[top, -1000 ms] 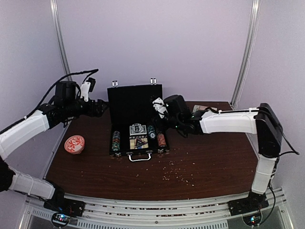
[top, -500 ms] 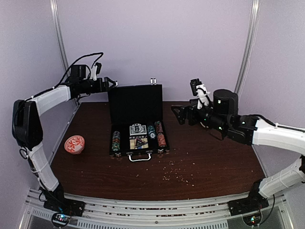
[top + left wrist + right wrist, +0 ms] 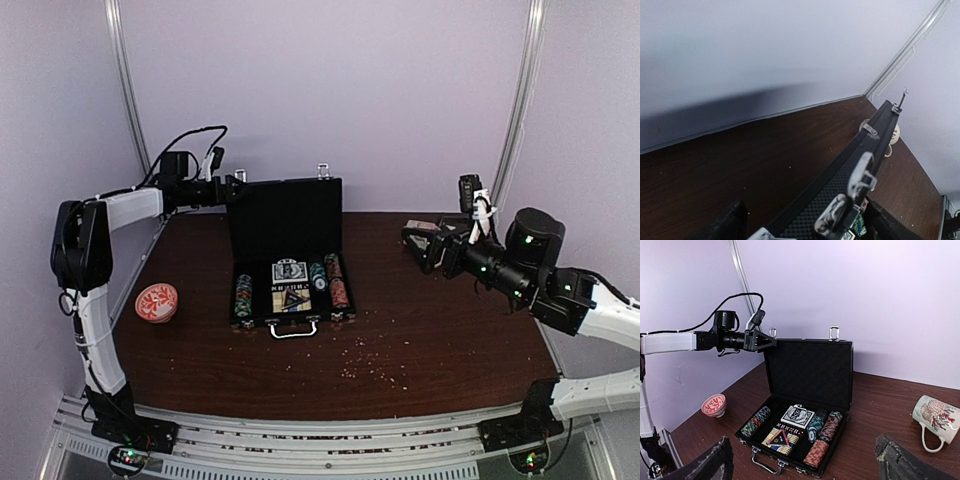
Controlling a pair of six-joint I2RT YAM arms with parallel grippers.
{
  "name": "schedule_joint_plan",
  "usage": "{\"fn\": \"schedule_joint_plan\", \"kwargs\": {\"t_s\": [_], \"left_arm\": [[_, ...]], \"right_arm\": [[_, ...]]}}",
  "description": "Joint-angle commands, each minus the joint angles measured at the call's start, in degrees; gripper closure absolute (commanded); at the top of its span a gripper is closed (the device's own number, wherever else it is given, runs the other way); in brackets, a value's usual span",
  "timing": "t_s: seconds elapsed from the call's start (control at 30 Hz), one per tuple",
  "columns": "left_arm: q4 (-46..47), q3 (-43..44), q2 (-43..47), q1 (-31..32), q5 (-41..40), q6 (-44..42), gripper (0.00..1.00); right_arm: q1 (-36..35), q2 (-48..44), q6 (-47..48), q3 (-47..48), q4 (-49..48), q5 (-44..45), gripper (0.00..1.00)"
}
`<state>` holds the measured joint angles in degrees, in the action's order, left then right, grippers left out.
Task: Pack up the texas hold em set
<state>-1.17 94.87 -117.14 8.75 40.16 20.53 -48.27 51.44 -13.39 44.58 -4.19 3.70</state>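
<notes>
Right claw (image 3: 418, 240) hangs released above the right side of the desk (image 3: 450, 340), its fingers (image 3: 715, 462) spread wide and holding nothing, well apart from the briefcase (image 3: 285, 215). Nearest the arm bases, pale crumbs (image 3: 375, 368) lie scattered on the brown wood. Just beyond them sits the open black briefcase, its silver handle (image 3: 293, 328) facing the near edge. In its base lie striped chip stacks (image 3: 242, 293) at the left and right, with a boxed card deck (image 3: 289, 270) and a second printed box (image 3: 291, 300) between them. Left of the case, apart from it, stands an orange-red dish (image 3: 156, 302). The lid (image 3: 807, 367) stands upright behind the base, two silver latches (image 3: 322, 170) on its top edge. Left claw (image 3: 238, 186) is at the lid's top left corner, also released: the wrist view shows that edge running between its parted fingers (image 3: 732, 222); whether they touch it I cannot tell. A white printed mug (image 3: 932, 417) rests at the far right of the desk
</notes>
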Motion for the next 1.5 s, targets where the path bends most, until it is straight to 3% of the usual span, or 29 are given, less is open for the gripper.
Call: {"fn": "schedule_joint_plan", "kwargs": {"t_s": [0.0,0.23,0.37,0.5,0.6,0.67,0.77,0.87,0.93,1.1,1.3,1.47], "left_arm": [[4.1,-7.2,6.8,0.8,15.0,-2.0,0.17],[6.2,-27.4,27.0,1.0,21.3,-2.8,0.16],[3.5,-40.5,43.2,1.1,23.2,-3.5,0.15],[-1.6,-47.4,60.3,1.3,12.7,-1.7,0.14],[-6.5,-47.6,65.7,1.9,1.6,0.5,0.24],[-6.2,-48.7,65.6,3.4,-4.1,3.7,0.32],[-2.3,-50.4,62.0,10.3,-14.1,5.5,0.37],[-0.3,-47.7,53.4,19.1,-23.6,3.2,0.37],[0.1,-44.1,46.8,21.6,-25.0,1.2,0.38],[0.6,-39.0,35.7,22.0,-32.6,-4.7,0.42],[-0.7,-37.2,25.9,22.0,-28.4,-9.1,0.55],[-0.1,-39.0,27.4,21.6,-35.9,-9.4,0.54]], "right_arm": [[0.2,-2.1,1.1,-2.7,0.6,-1.2,0.0],[0.2,-2.9,2.0,-5.2,0.8,-1.9,0.0],[0.2,-3.4,2.1,-6.7,1.1,-1.6,0.0],[0.2,-1.4,1.3,-7.8,1.5,-0.9,0.01],[0.0,2.3,-1.4,-8.8,0.2,-1.0,0.02],[0.0,5.1,-4.8,-9.6,-1.6,-1.2,0.04],[-0.3,10.8,-8.9,-9.2,-2.7,-2.1,0.11],[-1.4,17.5,-12.0,-7.2,-1.7,-2.0,0.19],[-2.3,21.4,-13.2,-6.0,-1.4,-1.8,0.19],[-2.9,30.8,-15.6,-3.0,-2.4,-3.1,0.22],[-2.9,39.3,-16.5,1.6,-4.5,-3.9,0.25],[-2.9,45.2,-15.9,5.5,-4.0,-3.6,0.31]]}}
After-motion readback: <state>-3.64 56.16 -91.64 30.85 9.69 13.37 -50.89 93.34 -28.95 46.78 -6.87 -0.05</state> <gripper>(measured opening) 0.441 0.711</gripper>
